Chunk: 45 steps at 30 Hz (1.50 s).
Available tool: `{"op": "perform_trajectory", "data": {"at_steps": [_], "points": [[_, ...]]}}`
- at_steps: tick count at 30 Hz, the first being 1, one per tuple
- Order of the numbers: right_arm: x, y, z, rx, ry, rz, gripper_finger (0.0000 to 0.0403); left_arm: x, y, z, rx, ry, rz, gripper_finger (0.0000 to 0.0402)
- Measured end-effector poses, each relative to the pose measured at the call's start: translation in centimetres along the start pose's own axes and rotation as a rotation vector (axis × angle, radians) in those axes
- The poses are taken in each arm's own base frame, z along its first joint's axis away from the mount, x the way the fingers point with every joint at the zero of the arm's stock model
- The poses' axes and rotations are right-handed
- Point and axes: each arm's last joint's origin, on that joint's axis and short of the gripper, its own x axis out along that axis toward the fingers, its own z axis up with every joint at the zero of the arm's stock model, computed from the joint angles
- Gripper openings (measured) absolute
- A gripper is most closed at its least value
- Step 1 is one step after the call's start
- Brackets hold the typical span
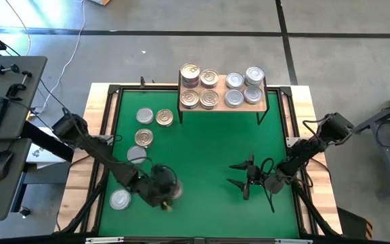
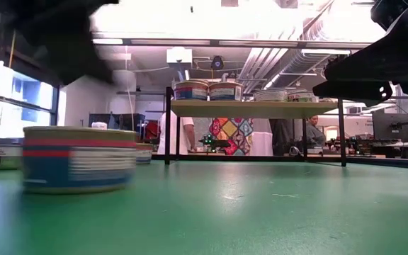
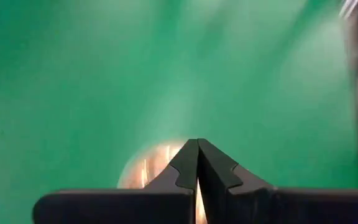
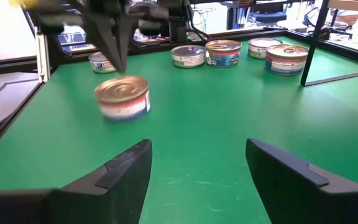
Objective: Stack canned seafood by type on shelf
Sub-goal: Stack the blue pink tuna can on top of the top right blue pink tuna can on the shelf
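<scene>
Eight tins sit sorted on the shelf; five wait behind the pressed-together left tool, a gold tin beneath it; right tool spread, idle.

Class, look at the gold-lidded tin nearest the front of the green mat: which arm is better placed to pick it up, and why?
Left. The left gripper hangs directly above the small round gold-lidded metal tin, fingers shut. The right gripper waits open, across the mat.

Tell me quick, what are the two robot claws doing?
Left gripper: shut, empty, above a gold-lidded tin on the mat.
Right gripper: open, holding nothing.
</scene>
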Motion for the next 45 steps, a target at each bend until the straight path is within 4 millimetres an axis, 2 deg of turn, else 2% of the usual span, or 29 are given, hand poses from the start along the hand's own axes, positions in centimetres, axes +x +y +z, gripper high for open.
{"op": "perform_trajectory", "data": {"at_steps": [3,8,12,14,19,25,32,39,45], "points": [[0.0,0.0,0.0,0.002,0.0,0.0,0.0255,1.0,-0.9,1.5,0.073,-0.171,-0.051,0.0],[0.0,0.0,0.0,0.005,-0.003,0.0,0.0255,0.6,-1.2,2.6,0.1,-0.21,-0.103,0.0],[0.2,-0.2,0.1,0.015,-0.006,-0.008,0.0255,0.9,-0.7,1.5,0.145,-0.058,-0.123,0.0],[0.3,-0.2,0.1,0.016,-0.005,-0.013,0.0255,1.4,-0.5,1.2,0.152,-0.036,-0.112,0.0],[0.6,-0.5,0.2,0.039,-0.004,-0.021,0.0255,3.1,2.0,0.3,0.131,0.033,-0.044,0.0],[0.8,-0.6,0.2,0.048,0.011,0.006,0.0255,4.1,4.1,-0.6,0.082,0.039,-0.083,0.0],[0.9,-0.7,0.3,0.05,0.012,0.007,0.0255,4.2,5.0,-1.6,0.061,0.005,-0.115,0.0],[0.9,-0.7,0.3,0.052,0.011,0.006,0.0255,4.4,5.5,-2.1,0.121,0.029,-0.084,0.0],[1.0,-0.5,0.5,0.051,0.013,0.018,0.0255,4.4,5.5,-2.0,0.121,0.025,-0.075,0.0]]}}
